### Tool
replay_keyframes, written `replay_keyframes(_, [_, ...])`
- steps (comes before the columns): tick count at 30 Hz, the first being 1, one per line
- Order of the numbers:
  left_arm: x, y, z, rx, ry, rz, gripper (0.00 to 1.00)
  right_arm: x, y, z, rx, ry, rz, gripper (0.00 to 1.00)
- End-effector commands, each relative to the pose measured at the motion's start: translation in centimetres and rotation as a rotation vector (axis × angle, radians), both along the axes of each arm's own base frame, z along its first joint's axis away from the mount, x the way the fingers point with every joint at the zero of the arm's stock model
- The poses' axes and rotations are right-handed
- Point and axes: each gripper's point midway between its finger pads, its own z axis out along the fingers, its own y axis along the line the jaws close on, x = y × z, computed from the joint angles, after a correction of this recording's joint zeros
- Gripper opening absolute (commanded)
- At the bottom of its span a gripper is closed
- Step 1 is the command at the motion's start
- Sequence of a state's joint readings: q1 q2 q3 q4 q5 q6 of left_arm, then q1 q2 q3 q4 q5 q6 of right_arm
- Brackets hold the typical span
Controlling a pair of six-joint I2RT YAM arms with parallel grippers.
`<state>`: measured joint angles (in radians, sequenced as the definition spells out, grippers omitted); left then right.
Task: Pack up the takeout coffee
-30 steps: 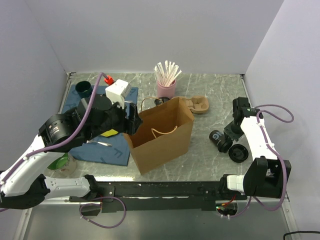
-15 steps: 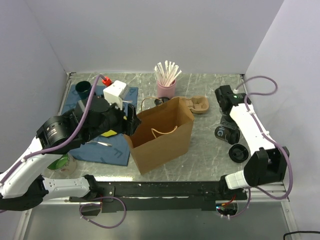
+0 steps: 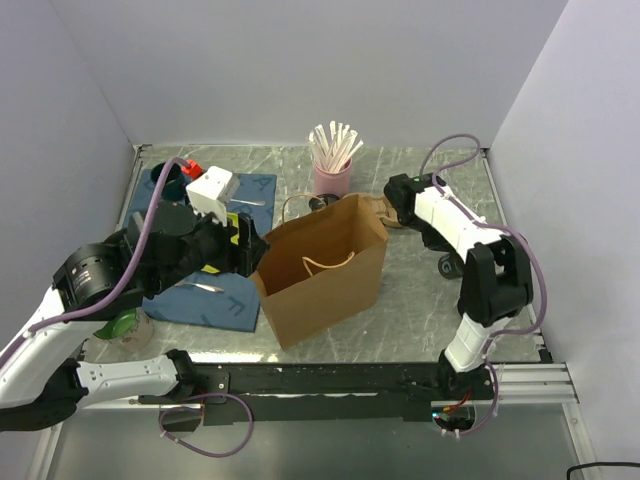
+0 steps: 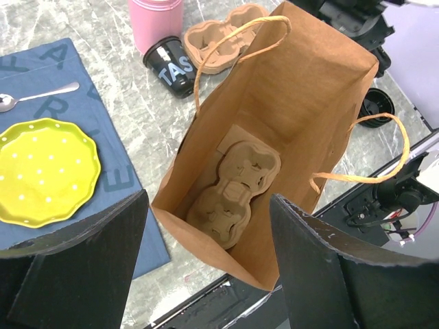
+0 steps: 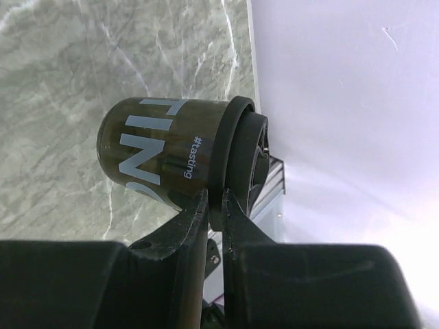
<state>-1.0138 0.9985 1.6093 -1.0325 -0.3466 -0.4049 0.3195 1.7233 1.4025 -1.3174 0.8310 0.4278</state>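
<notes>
2 arms in view | we see left gripper (image 4: 209,205) fingers spread wide above open paper bag (image 3: 325,270), bag upright on table (image 3: 420,310) | pulp carrier (image 4: 236,192) lies flat on bag floor | right gripper (image 5: 215,205) fingers narrow, tips at lid rim of coffee cup (image 5: 161,147), cup on its side in the air above table | cup is pinched

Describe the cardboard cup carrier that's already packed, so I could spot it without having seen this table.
Find the open brown paper bag standing mid-way across the marble table and look straight down into it. The moulded cardboard cup carrier lies flat on its bottom. A matching carrier sits outside, behind the bag beside the pink cup; yours is the one inside.
</notes>
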Motion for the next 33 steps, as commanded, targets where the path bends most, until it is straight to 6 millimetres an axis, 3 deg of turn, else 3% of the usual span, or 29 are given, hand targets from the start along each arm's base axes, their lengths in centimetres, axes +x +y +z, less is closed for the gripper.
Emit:
replay_keyframes(1, [-0.2, 1.1, 1.2, -0.038, -0.025, 0.029, 0.77, -0.3, -0.5, 0.6, -0.109, 0.07, 0.025, 0.0])
replay_keyframes(10, [-0.3, 1.8, 0.9, -0.034, -0.026, 0.048, 0.77, -0.5, 1.6, -2.4, -0.157, 0.169, 0.038, 0.0])
replay_keyframes(14, [-0.3, 1.8, 0.8, -0.031, -0.023, 0.047, 0.78, -0.4, 2.2, -2.7, -0.161, 0.179, 0.017, 0.01])
replay_keyframes(21, [-0.3, 1.7, 0.5, -0.027, -0.03, 0.038, 0.78, -0.6, 3.8, -3.5, -0.113, 0.171, -0.009, 0.15])
replay_keyframes(24, [-0.1, 1.7, 0.5, -0.019, -0.034, 0.04, 0.79, -0.4, 4.3, -3.0, -0.069, 0.137, -0.012, 0.24])
replay_keyframes(28, [0.1, 1.6, 0.7, -0.009, -0.042, 0.04, 0.79, -0.1, 5.6, -2.8, 0.051, 0.086, -0.015, 0.4])
replay_keyframes(33, [1.3, 2.2, 0.2, 0.037, -0.056, 0.109, 0.8, 0.1, 6.7, -2.4, 0.139, 0.059, -0.016, 0.45])
